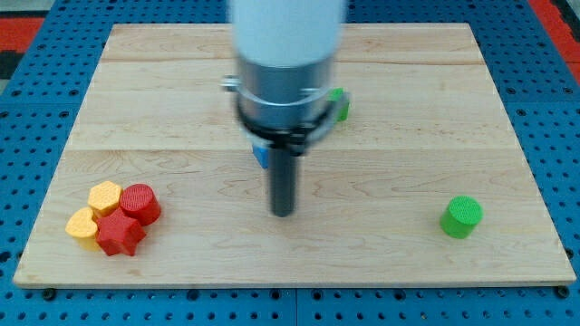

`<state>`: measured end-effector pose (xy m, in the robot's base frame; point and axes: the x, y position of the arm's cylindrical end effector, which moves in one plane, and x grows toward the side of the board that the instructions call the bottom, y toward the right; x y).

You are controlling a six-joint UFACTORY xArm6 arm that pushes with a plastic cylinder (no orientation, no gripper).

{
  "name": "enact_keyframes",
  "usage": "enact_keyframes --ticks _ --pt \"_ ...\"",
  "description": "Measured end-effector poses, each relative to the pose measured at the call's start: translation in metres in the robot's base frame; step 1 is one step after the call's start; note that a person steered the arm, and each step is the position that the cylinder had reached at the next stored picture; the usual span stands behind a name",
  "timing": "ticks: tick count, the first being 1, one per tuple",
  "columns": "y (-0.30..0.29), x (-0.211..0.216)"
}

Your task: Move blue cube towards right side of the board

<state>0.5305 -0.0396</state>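
Observation:
The blue cube (259,155) shows only as a small blue sliver near the board's middle, mostly hidden behind the arm's body. My tip (284,213) is at the lower end of the dark rod, just below and slightly to the right of that blue sliver. Whether the rod touches the cube cannot be told.
A green block (340,104) peeks out to the right of the arm. A green cylinder (461,217) stands at the lower right. At the lower left cluster a red cylinder (140,203), a red star (120,234) and two yellow blocks (104,196) (82,225). The wooden board (408,81) lies on a blue pegboard.

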Motion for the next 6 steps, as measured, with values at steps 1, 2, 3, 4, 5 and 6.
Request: enact_keyframes --ticks 1,2,3,4,5,6 --pt "-0.062 -0.034" --pt "-0.082 -0.089" --pt "-0.057 -0.117" --pt "-0.022 -0.105" --pt "-0.012 -0.084" --pt "0.007 -0.065"
